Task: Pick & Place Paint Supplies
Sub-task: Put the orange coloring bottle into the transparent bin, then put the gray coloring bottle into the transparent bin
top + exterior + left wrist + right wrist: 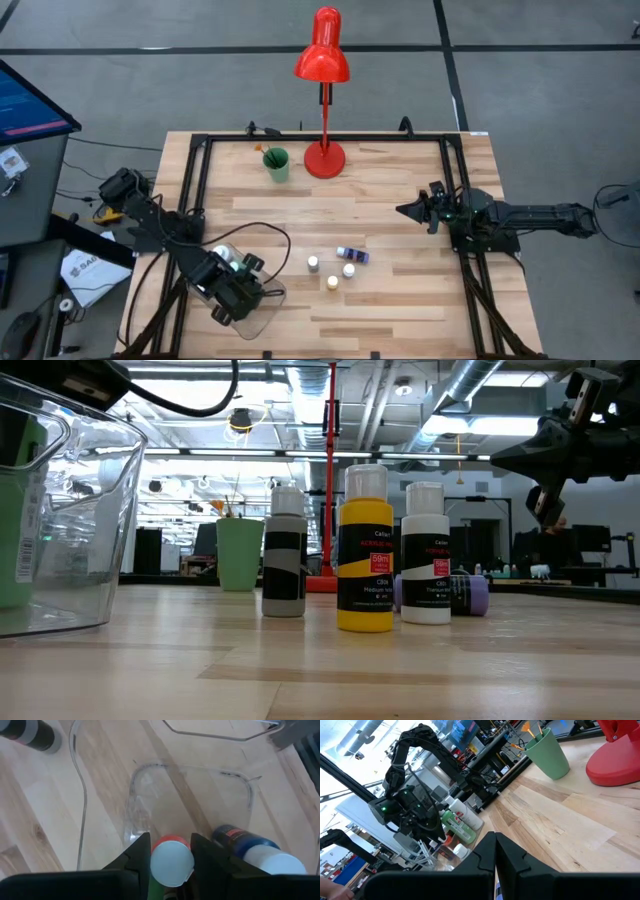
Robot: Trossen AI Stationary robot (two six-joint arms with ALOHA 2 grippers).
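We take the red desk lamp (pixel 323 100) at the far middle of the wooden table (pixel 400 190) as our landmark. Just beside its base, toward the left arm's side, stands the green cup (pixel 276 164) with something orange in it. Well nearer than the lamp we see four small paint bottles: a white-capped one (pixel 313 263), a second (pixel 349 270), a yellowish one (pixel 333 283), and a purple one lying down (pixel 352 255). Near and leftward of the lamp, the left gripper (pixel 232 283) hangs over the clear plastic tray (pixel 262 305). Rightward of the lamp, the right gripper (pixel 408 211) points inward with its fingers together, apart from the bottles.
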